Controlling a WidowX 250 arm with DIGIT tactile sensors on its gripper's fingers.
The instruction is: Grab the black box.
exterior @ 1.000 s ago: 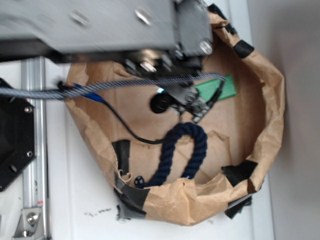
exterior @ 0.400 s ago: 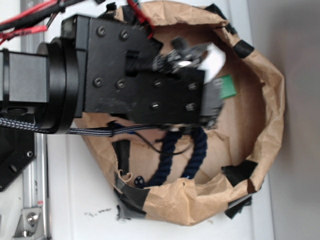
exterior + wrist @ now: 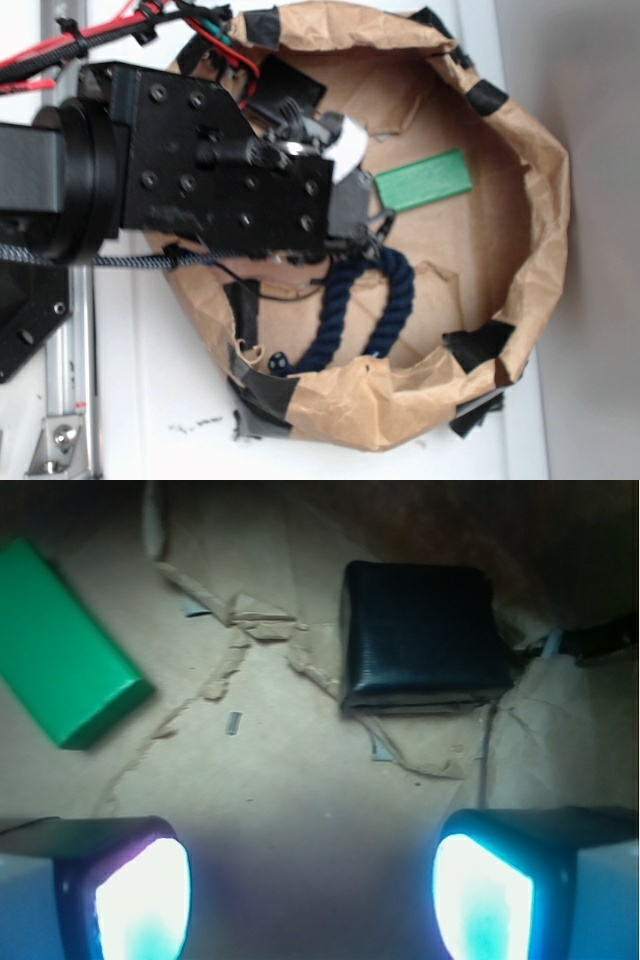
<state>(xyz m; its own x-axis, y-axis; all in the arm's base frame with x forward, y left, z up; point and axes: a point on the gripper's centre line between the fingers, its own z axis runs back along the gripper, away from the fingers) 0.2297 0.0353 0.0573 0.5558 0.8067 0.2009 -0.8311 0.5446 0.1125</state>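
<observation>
Ahead of your gripper (image 3: 310, 900), jaws spread wide and empty, the black box (image 3: 420, 635) lies flat on torn brown paper (image 3: 300, 770). A green block (image 3: 65, 645) sits well left; bare paper lies between.

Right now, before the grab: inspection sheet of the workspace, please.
Surface: torn brown paper bag forming a basin, black tape patches on its rim.
Job's things: black box flat on the paper, ahead of the gripper and nearer its right-hand finger in the wrist view, untouched; partly hidden in the exterior view.
Clutter: green block; navy rope, looped.
Grippers: gripper open, nothing between the fingers.
Cables: braided cable under the arm; red wires above.
Surroundings: white table, aluminium rail.
</observation>
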